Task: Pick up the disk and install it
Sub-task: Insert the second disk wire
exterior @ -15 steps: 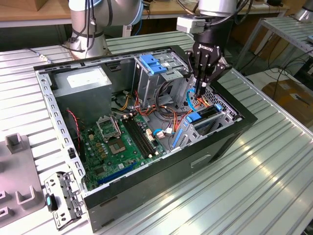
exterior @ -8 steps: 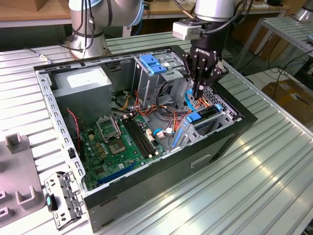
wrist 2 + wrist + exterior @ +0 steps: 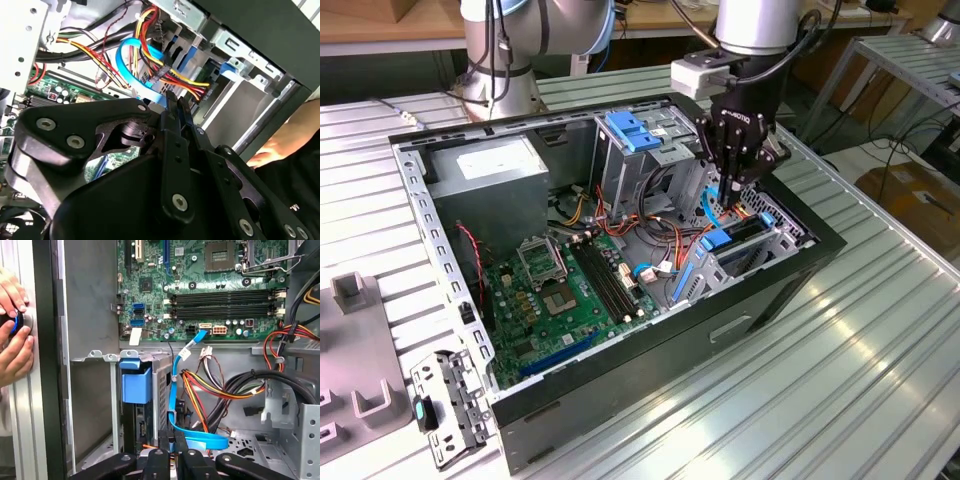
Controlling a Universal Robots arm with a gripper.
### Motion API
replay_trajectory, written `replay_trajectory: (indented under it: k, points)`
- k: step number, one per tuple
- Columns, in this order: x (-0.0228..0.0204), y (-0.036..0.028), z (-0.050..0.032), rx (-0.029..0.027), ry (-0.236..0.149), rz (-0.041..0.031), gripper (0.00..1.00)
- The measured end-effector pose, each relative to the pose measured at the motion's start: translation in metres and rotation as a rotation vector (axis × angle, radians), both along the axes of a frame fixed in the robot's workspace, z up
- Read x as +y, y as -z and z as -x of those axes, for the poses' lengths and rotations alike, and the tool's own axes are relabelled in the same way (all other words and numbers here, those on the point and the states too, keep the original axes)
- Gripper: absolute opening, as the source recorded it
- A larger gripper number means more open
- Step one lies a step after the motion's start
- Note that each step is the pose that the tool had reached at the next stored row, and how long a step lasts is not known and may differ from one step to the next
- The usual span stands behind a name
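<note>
Exterior view, right of centre: my pincer point(image 3: 738, 188) hangs inside the open computer case point(image 3: 620, 380) on the table point(image 3: 840, 400), fingers nearly closed, gripping the blue cable. Just below it the disk point(image 3: 735, 243) sits upright in the drive cage, blue tab showing. First wrist view, left edge: a person's hands point(image 3: 12, 340).
</note>
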State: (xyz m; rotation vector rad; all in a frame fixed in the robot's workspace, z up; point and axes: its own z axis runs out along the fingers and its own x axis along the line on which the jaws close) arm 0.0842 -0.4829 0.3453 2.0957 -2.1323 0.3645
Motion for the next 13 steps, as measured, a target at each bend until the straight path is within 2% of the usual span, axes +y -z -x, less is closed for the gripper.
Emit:
replay_trajectory:
  k: [1,5,7,8,11,13]
  points:
    - [-0.0018,0.0003,0.0003,-0.0012,0.0,0.0,0.16]
    - [-0.014,0.0013,0.0006,-0.0029,0.0,-0.0001,0.16]
    - [-0.017,0.0013,0.0008,-0.0031,0.0,0.0,0.16]
    - [-0.0219,0.0014,0.0008,-0.0048,0.0,-0.0033,0.16]
    - [-0.0247,0.0013,0.0009,-0.0049,0.0,-0.0037,0.16]
    - [-0.0274,0.0013,0.0008,-0.0049,0.0,-0.0067,0.16]
